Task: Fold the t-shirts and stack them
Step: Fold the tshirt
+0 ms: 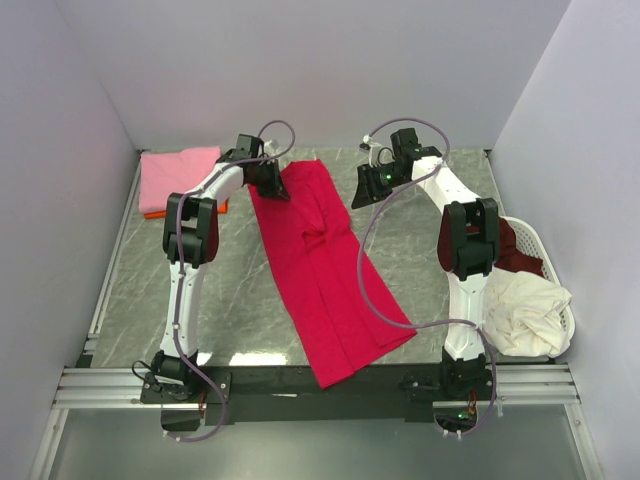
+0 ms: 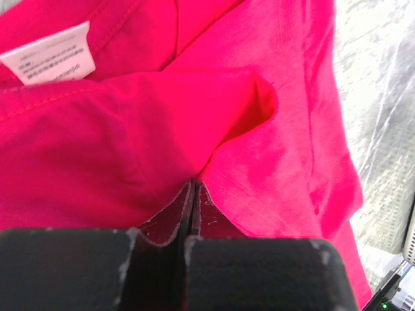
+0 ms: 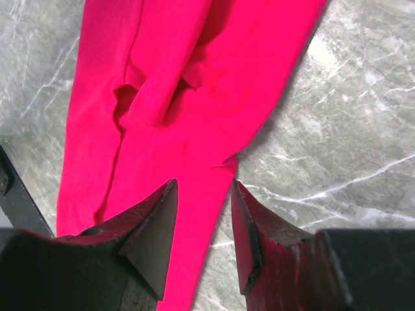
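At the bottom of the top view, the near end of the crimson t-shirt (image 1: 325,270) lies over the dark front edge of the grey marbled table (image 1: 240,290), between the two arm bases. From there the shirt runs as a long, narrow, folded band diagonally up and to the left through the middle of the frame, with a crumpled knot of cloth about halfway along.

At the lower right, a white basket (image 1: 572,318) stands against the wall. A bundled cream t-shirt (image 1: 525,310) fills its near half, and a maroon t-shirt (image 1: 515,252) lies behind that, partly hidden by the right arm.

Further up, the right gripper (image 1: 365,190) hangs over the table just right of the shirt's far end. In the right wrist view this gripper (image 3: 204,188) has its jaws spread, with the crimson cloth (image 3: 194,84) and its right edge showing through the gap below them. The fingers do not touch the cloth.

The left gripper (image 1: 268,180) sits at the shirt's far left corner in the upper middle of the top view. In its wrist view the gripper (image 2: 194,191) has its jaws pressed together, pinching a raised fold of the crimson fabric (image 2: 285,175). The white neck label (image 2: 52,55) lies at the upper left of that view.

Farthest back, in the upper left of the top view, a folded pink t-shirt (image 1: 180,175) rests on an orange t-shirt (image 1: 222,207), of which only a strip shows.
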